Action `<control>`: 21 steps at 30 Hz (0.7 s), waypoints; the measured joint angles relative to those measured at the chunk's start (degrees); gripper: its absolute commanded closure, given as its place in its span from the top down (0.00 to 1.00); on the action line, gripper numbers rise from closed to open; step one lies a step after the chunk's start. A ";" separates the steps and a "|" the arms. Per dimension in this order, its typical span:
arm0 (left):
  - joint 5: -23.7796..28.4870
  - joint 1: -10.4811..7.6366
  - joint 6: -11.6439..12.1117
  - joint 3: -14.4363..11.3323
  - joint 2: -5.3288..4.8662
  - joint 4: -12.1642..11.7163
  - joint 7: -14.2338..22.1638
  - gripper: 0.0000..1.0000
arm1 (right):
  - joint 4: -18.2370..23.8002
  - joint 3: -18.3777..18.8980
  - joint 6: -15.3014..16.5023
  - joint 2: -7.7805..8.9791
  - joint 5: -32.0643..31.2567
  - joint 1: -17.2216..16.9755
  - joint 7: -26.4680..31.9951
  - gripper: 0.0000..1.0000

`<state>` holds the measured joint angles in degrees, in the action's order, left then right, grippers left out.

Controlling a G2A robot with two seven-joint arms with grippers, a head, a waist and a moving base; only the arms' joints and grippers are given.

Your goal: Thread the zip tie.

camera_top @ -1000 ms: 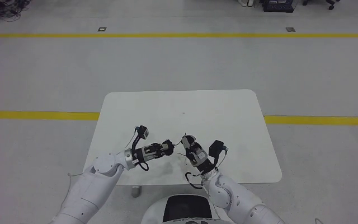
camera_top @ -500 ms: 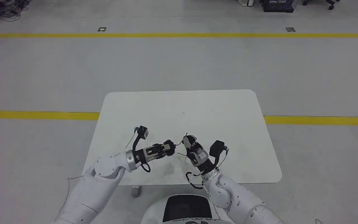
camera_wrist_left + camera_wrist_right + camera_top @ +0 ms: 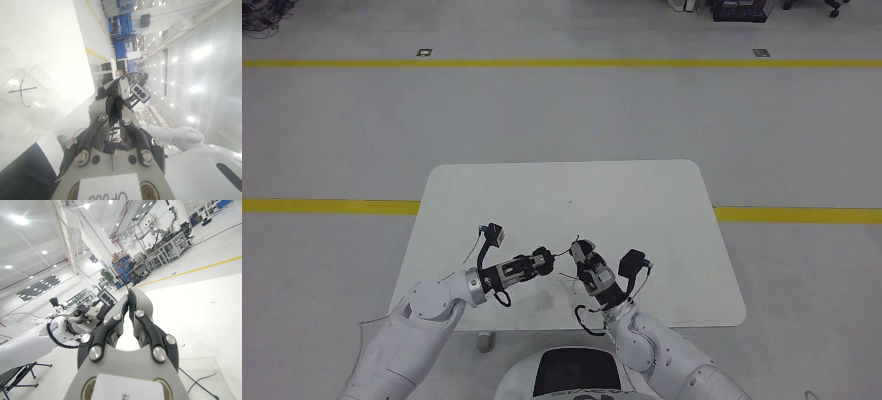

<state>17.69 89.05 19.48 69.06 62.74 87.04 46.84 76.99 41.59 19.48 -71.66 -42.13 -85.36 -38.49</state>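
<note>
1. Black and thin, the zip tie (image 3: 127,286) sticks out from the tips of the right gripper (image 3: 129,294). It curves away through the air, held above the table (image 3: 642,200) rather than lying on it.
2. The right gripper's two fingers are pressed together, with the tie pinched between their ribbed pads.
3. The left gripper (image 3: 113,100) sits just beside the right one, tip toward tip, over the near middle of the table. Its fingers are drawn close together. The tie also seems to run between them.
4. In the top view a fine dark line bridges the small gap between the two grippers.
5. A clear tray (image 3: 45,79) lies flat on the table near the grippers. Two spare ties (image 3: 21,90) lie crossed inside it.
6. The table is white with rounded corners and stands on a pale floor. One yellow line (image 3: 562,63) crosses the floor beyond the table, and another runs level with the table's middle on either side.
</note>
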 measured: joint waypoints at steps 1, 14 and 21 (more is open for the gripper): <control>-0.20 0.10 0.00 0.05 0.03 0.15 -0.17 0.00 | 0.00 0.00 0.00 0.00 0.16 0.00 0.03 0.00; -2.61 1.01 0.00 0.54 0.40 1.56 -1.43 0.00 | 0.13 0.00 0.00 0.17 0.99 0.16 1.28 0.00; -3.78 1.42 0.00 0.80 0.49 1.99 -1.94 0.00 | 0.06 -0.13 0.00 0.56 -1.94 0.38 0.25 0.00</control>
<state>13.91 90.47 19.48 69.86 63.23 89.03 44.90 77.05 41.46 19.48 -71.09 -44.07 -84.98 -38.24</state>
